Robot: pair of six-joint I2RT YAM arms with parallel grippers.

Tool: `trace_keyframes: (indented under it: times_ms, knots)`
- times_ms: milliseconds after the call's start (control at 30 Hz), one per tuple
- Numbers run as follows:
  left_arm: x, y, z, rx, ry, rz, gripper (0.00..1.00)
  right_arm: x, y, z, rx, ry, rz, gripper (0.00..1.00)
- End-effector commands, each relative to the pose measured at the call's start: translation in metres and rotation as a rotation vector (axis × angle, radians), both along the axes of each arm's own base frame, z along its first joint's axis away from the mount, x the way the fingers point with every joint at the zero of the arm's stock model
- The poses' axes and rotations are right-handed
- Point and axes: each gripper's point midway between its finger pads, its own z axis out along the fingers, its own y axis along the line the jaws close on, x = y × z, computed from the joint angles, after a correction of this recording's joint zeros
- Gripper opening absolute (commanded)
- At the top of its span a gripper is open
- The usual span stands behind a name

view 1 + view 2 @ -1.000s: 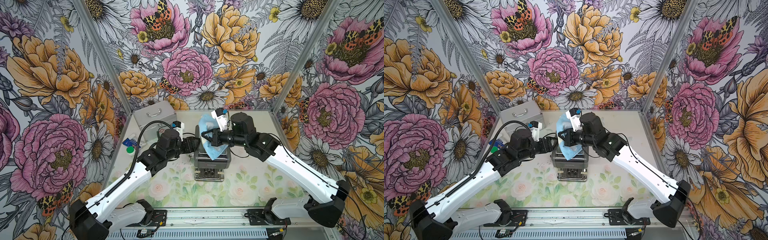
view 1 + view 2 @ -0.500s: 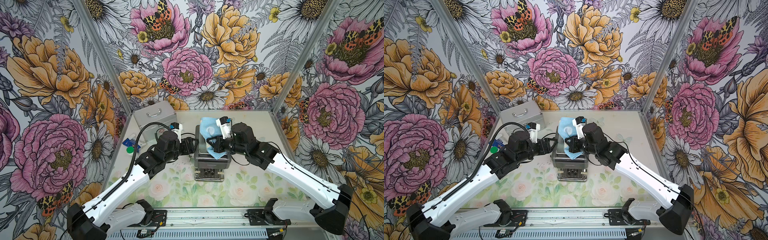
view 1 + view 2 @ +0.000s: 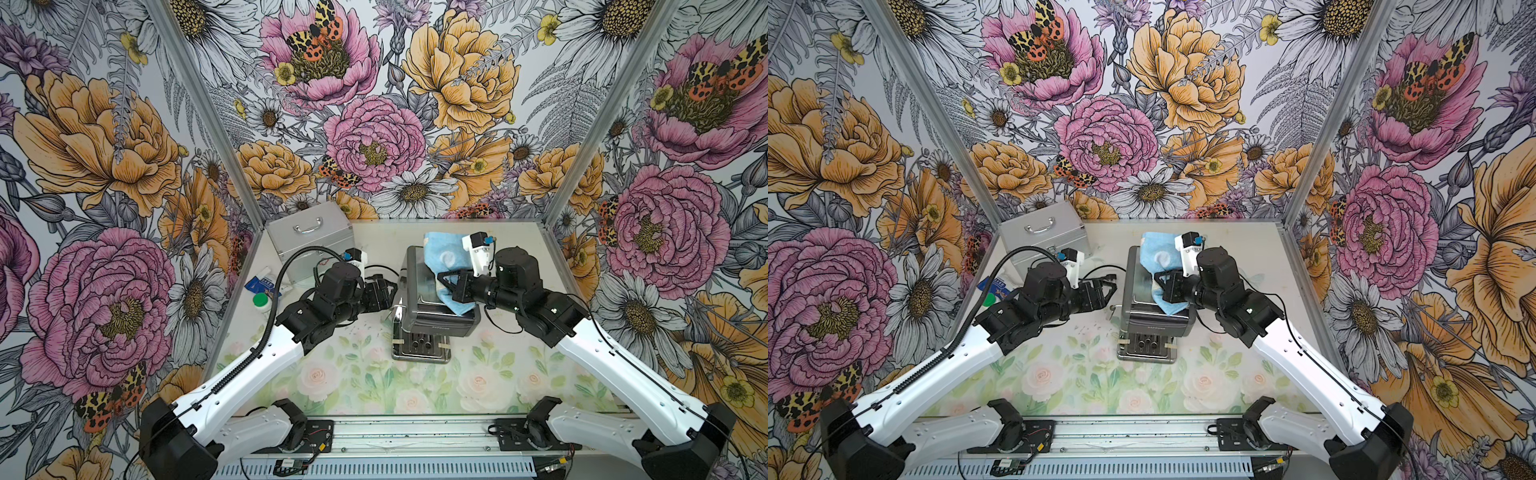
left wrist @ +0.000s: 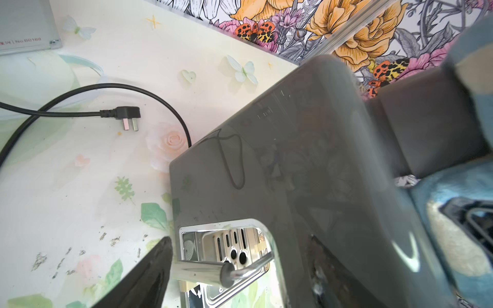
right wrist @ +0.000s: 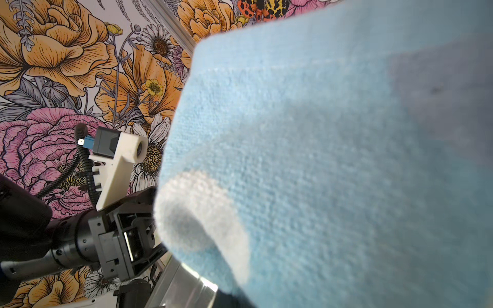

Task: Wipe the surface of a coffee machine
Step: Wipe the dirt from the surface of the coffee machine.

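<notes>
Coffee machine point(image 3: 432, 301): upright near the middle of the worktop point(image 3: 519, 257), a little toward 12 o'clock in both top views. Its steel drip tray point(image 3: 420, 347) faces 6 o'clock.

Blue cloth point(image 3: 445, 259): draped over the top of the machine, covering the 12-to-3 o'clock part and hanging past the 3 o'clock edge. The 9 o'clock part of the dark top panel is bare.

Right gripper point(image 3: 444, 282): reaches in from 3 o'clock over the machine top, jaws clamped on the cloth. The right wrist view is largely filled by the cloth.

Left gripper point(image 3: 1105, 291): at the machine's 9 o'clock side, just beside the grey side panel, jaws set wide and holding nothing. The left wrist view shows one black finger point(image 4: 149, 277) beside the steel wand point(image 4: 202, 272). Contact with the machine cannot be confirmed.

Black cord point(image 4: 80, 90): lies looped on the worktop at the machine's 9 o'clock side, plug point(image 4: 125, 114) free on the surface.

Silver case point(image 3: 309, 241): in the 10 o'clock corner, well apart from the machine. A green-lidded item point(image 3: 261, 300) sits at 9 o'clock by the wall.
</notes>
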Motion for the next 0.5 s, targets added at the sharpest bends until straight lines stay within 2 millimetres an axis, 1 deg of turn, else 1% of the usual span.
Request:
trace_keyframes:
  times_ms: [0,100,167,233,267,367,467]
  knots:
    - [-0.002,0.005,-0.01,0.043,0.016,-0.007,0.79,0.008,-0.026,-0.04,-0.141,0.099,-0.094,0.0]
    - [-0.002,0.002,-0.013,0.047,0.024,-0.017,0.79,0.014,-0.014,-0.024,-0.127,0.068,-0.069,0.0]
    - [-0.001,0.001,-0.011,0.045,0.024,-0.018,0.79,0.018,-0.002,-0.019,-0.113,0.065,-0.041,0.0]
    - [0.0,0.0,-0.009,0.04,0.02,-0.018,0.79,0.022,0.015,-0.01,-0.069,0.06,0.0,0.0]
    - [0.001,0.0,-0.007,0.039,0.016,-0.02,0.79,0.024,0.019,-0.009,-0.075,0.057,-0.006,0.0]
    - [0.001,0.0,0.0,0.032,-0.002,-0.02,0.79,0.024,0.026,-0.017,-0.082,0.078,0.001,0.0]
    - [0.001,0.002,0.012,0.015,-0.03,-0.018,0.79,0.021,0.03,-0.023,-0.07,0.085,0.009,0.0]
